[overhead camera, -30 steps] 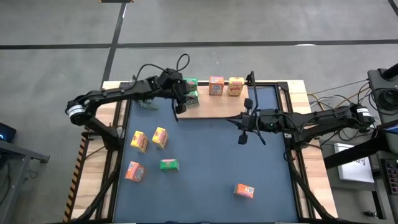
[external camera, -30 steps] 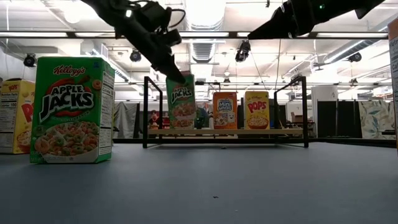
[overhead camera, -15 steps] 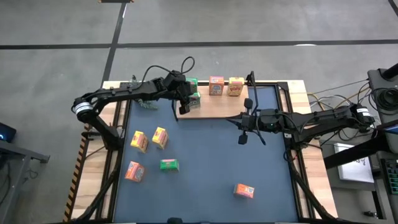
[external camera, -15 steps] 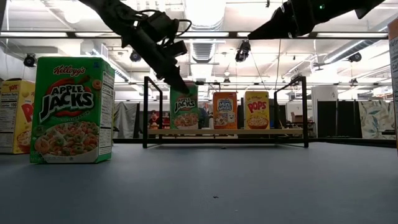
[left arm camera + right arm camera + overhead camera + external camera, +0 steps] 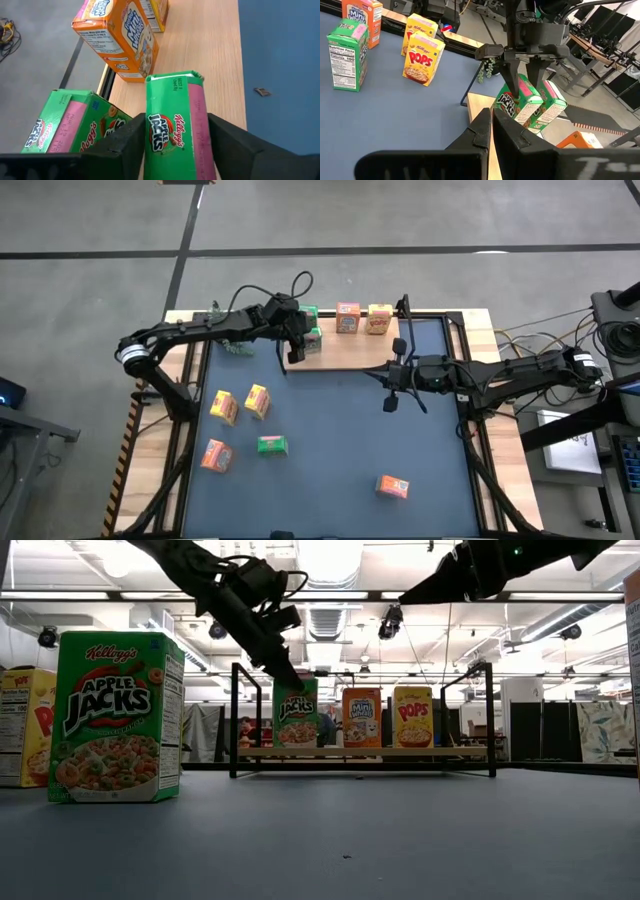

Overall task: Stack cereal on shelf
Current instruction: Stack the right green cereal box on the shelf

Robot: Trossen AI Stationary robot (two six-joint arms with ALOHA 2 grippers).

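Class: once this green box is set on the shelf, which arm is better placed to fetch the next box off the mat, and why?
Likely the right: its end effector hangs shut and empty over the mat. The left end effector grips a green box at the shelf.

A robotics lab: concrete floor (image 5: pixel 420 215), ceiling strip lights (image 5: pixel 330 560), cabled equipment racks (image 5: pixel 600 45) beyond the table

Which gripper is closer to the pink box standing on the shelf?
The left. The left gripper is at the green box on the shelf, just beside the pink box. The right gripper hangs over the blue mat, farther off.
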